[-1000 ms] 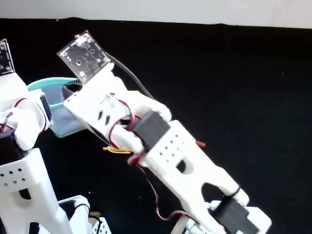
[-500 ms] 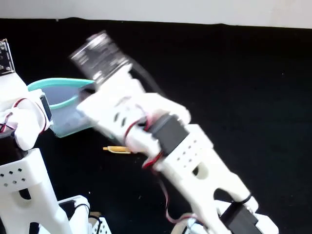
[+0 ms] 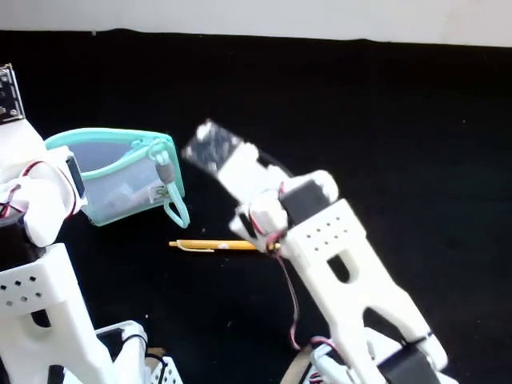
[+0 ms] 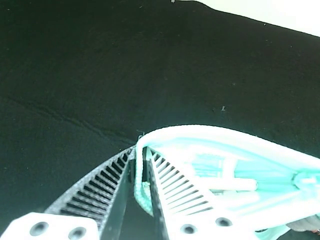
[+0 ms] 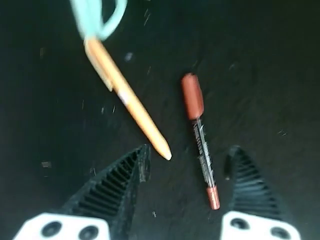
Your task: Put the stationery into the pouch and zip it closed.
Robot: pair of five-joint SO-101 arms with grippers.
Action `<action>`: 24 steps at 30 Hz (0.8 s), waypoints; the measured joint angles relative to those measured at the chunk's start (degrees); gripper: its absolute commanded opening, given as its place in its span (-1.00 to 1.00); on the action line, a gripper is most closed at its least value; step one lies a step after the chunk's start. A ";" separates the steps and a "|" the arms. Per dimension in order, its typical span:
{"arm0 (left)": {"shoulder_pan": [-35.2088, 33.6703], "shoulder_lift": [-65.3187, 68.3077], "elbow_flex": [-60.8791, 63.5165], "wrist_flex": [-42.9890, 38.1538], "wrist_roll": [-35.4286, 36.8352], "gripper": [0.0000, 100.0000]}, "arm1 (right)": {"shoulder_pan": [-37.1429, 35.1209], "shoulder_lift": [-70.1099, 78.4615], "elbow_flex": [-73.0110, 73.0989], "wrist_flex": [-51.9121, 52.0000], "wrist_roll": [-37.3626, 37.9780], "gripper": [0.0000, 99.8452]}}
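Pouch (image 3: 120, 180) is over by the tabletop's (image 3: 416, 120) left edge, mouth open, with the left gripper (image 4: 140, 154) pinching its rim. Orange pen (image 3: 216, 246) lies just frontward of it and a brown-capped pen (image 5: 199, 135) lies beside that. Right gripper (image 5: 187, 157) hangs over both, fingers spread wide.

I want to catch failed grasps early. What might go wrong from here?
1. The open right gripper hangs over both the orange pen and the brown pen, which lie close together; closing may catch both or knock one away.
2. The left gripper pinches the pouch just by its rim; it might slip when a pen is pushed in.
3. The pouch's loop hangs at the orange pen's end and may snag.
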 measured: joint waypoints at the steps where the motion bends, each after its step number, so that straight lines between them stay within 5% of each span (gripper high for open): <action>1: 0.00 0.00 0.00 0.00 0.00 -0.99 | 0.00 -1.93 3.25 -0.79 0.70 -0.46; 10: 0.00 0.00 0.00 0.00 0.00 -0.99 | 0.00 -12.75 25.41 -8.09 1.67 -0.46; 21: 0.00 0.00 0.00 0.00 0.00 -0.99 | 0.00 -13.89 33.23 -18.20 1.67 -0.47; 24: 0.00 0.00 0.00 0.00 0.00 -0.99 | -1.23 -13.89 35.96 -20.40 1.67 -0.61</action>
